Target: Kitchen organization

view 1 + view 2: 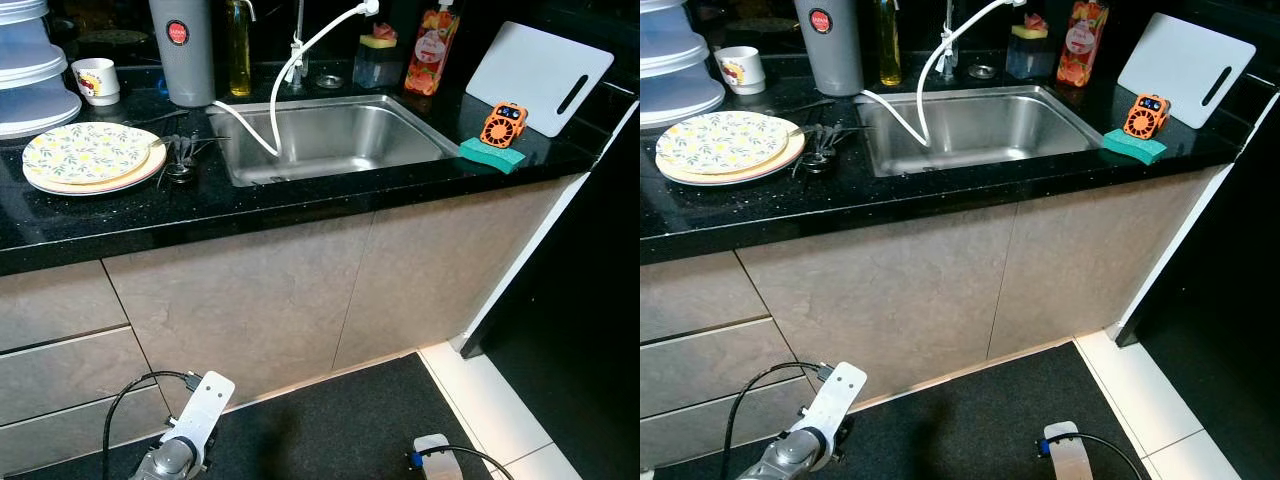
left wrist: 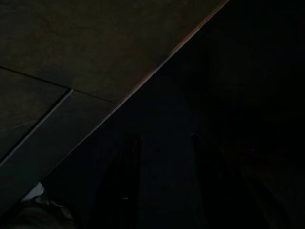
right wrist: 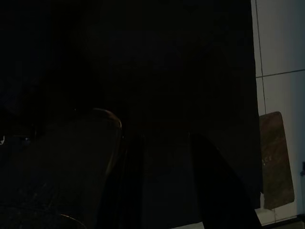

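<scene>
A black countertop (image 1: 300, 205) holds a steel sink (image 1: 330, 135) with a white hose (image 1: 290, 75) drooping into it. Left of the sink lies a stack of floral plates (image 1: 92, 155), with dark utensils (image 1: 183, 155) beside it. A white mug (image 1: 97, 80), a grey jug (image 1: 182, 50) and an oil bottle (image 1: 238, 50) stand behind. To the right of the sink are a green sponge (image 1: 492, 153), an orange gadget (image 1: 503, 123) and a white cutting board (image 1: 540, 75). Both arms hang low before the cabinets. My left gripper (image 2: 164, 138) and right gripper (image 3: 164, 136) are open and hold nothing.
Stacked white containers (image 1: 30, 80) stand at the far left. An orange bottle (image 1: 432, 50) and a small box with a sponge (image 1: 377, 55) sit behind the sink. Beige cabinet fronts (image 1: 300, 300) and drawers face me. A dark mat (image 1: 330, 430) covers the floor, with white tiles (image 1: 500, 400) to the right.
</scene>
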Controlling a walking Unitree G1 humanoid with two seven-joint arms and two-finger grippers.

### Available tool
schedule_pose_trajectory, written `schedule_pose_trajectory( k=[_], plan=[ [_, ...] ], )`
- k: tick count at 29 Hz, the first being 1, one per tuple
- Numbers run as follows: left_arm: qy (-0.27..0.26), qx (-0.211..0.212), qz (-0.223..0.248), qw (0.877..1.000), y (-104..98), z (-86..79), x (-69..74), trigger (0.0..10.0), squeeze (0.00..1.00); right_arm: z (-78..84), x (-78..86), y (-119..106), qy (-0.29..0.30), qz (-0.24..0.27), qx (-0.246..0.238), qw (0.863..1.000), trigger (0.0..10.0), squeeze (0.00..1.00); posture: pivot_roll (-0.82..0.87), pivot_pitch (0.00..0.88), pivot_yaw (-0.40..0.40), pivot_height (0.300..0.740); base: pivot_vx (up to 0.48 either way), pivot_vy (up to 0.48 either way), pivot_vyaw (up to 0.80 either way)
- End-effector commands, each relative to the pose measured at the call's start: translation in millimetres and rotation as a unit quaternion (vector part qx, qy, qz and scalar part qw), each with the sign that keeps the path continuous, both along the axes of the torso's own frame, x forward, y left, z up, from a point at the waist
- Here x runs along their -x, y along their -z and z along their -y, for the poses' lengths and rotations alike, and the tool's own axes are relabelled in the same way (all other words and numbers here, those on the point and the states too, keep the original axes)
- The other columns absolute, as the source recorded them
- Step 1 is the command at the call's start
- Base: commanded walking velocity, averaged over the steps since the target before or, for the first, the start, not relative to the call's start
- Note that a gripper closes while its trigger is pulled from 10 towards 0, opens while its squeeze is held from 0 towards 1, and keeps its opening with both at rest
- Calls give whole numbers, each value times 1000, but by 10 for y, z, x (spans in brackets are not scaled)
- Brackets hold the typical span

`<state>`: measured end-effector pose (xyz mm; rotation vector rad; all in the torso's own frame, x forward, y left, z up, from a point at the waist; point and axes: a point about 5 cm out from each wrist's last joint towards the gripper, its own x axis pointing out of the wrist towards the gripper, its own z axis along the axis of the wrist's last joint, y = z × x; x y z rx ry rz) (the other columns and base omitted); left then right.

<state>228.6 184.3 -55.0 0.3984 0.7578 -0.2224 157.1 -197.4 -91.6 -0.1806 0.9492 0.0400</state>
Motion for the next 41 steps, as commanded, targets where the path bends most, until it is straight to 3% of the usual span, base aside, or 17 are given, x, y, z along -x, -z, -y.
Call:
schedule_pose_trajectory(
  k=[1, 15, 32, 41],
  plan=[
    [12, -4, -4, 1000, 5, 68, -13, 10000, 0, 16, 55, 24, 6, -13, 1, 1000, 10000, 0, 69, 0, -40, 740, 0, 0, 0],
    [12, -9, -10, 1000, 11, -23, 14, 10000, 0, 4, 81, 36, 6, -16, 0, 1000, 10000, 0, 68, 0, -40, 740, 0, 0, 0],
    [16, -4, -11, 1000, 26, 200, -13, 10000, 0, 11, 104, 43, 5, -19, 1, 1000, 10000, 0, 68, 0, -43, 740, 0, 0, 0],
    [10, -14, -27, 999, 59, 102, 34, 10000, 0, 3, 108, 46, 4, -19, 0, 1000, 10000, 0, 68, 0, -40, 740, 0, 0, 0]
  ],
)
